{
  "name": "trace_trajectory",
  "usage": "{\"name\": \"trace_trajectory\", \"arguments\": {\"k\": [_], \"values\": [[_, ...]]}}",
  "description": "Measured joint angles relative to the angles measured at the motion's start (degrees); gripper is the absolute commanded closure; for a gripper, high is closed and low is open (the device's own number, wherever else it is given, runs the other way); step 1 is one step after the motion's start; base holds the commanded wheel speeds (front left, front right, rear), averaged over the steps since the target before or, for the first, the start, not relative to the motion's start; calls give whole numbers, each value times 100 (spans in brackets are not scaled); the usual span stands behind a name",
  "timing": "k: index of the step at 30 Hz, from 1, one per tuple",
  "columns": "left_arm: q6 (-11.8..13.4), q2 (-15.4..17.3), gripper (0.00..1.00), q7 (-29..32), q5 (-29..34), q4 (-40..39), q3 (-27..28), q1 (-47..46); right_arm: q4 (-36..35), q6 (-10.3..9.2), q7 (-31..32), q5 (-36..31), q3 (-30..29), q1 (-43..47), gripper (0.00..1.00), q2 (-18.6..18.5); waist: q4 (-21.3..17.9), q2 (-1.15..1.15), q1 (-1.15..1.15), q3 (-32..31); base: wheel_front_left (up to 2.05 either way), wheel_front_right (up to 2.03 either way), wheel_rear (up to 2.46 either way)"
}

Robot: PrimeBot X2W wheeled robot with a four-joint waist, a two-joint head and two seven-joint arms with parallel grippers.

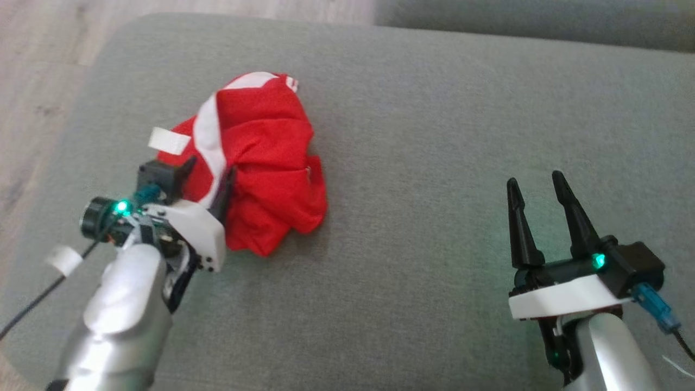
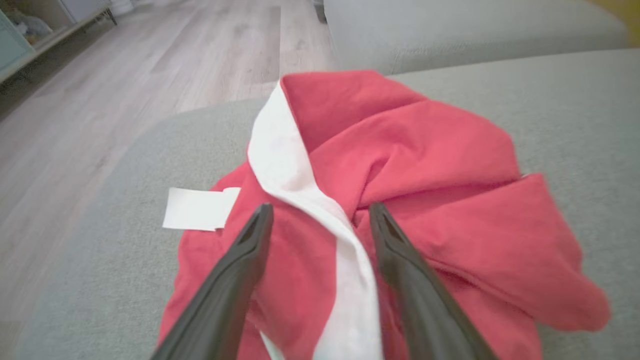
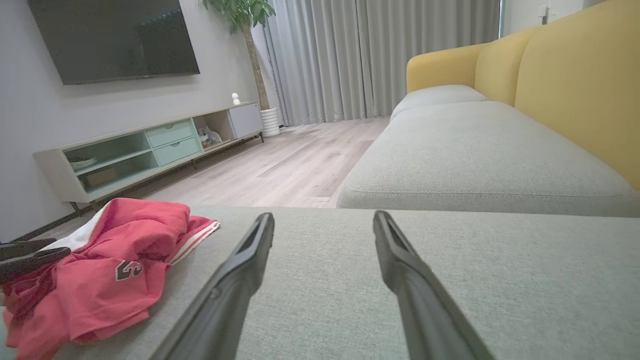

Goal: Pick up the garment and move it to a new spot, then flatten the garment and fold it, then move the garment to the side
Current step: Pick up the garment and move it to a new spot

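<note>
The garment (image 1: 260, 157) is a crumpled red piece with a white band and a white label, heaped on the left part of the grey sofa cushion (image 1: 434, 108). My left gripper (image 1: 209, 176) is open at its near left edge, one finger on each side of a fold with the white band, as the left wrist view shows (image 2: 320, 212) over the garment (image 2: 425, 200). My right gripper (image 1: 537, 187) is open and empty over bare cushion far to the right, also seen in its own wrist view (image 3: 324, 220), where the garment (image 3: 100, 270) lies at the left.
The cushion's left edge drops to a wooden floor (image 1: 32, 81). A second grey cushion (image 3: 475, 160) with a yellow backrest (image 3: 575, 90) lies beyond. A low TV cabinet (image 3: 140, 150) stands along the wall across the floor.
</note>
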Motion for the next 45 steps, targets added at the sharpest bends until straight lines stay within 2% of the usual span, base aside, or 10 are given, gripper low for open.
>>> {"name": "trace_trajectory", "arguments": {"k": [8,9,10,11,17,20,26,30,37,45], "values": [[-2,124,0,113,-185,634,-100,-325,-1,0,0,-16,-5,-63,0,-9,-328,0,0,251,0,0,0],[1,119,55,113,-233,701,-88,-339,0,0,0,-16,-12,-77,0,-9,-344,0,-1,248,0,0,0],[7,103,97,108,-291,753,-62,-342,2,0,0,-16,-21,-93,0,-9,-351,0,-1,232,0,0,0],[9,92,100,55,-328,784,-37,-342,3,0,0,-16,-26,-106,0,-10,-355,0,-1,210,0,0,0],[56,58,100,-508,-447,710,86,-360,38,0,0,-14,-36,-106,0,-10,-359,0,-2,16,0,0,0],[53,-22,100,-577,-694,480,191,-435,66,0,0,14,-37,-98,0,-10,-358,0,-2,-113,0,0,0],[46,-69,100,-909,-1011,-383,378,-499,88,0,0,110,-42,-67,0,-10,-408,0,-2,-362,0,0,0],[45,-127,100,-1057,-1228,-1339,448,-485,93,0,0,177,-44,55,0,-9,-522,0,-2,-532,0,0,0],[57,-348,100,-805,-1434,-2849,322,-354,77,0,0,198,-42,144,0,-9,-889,0,-2,-666,0,0,0],[185,-489,100,-431,-1481,-3361,18,-218,24,0,0,337,41,126,0,-10,-1512,0,-2,-645,0,0,0]]}}
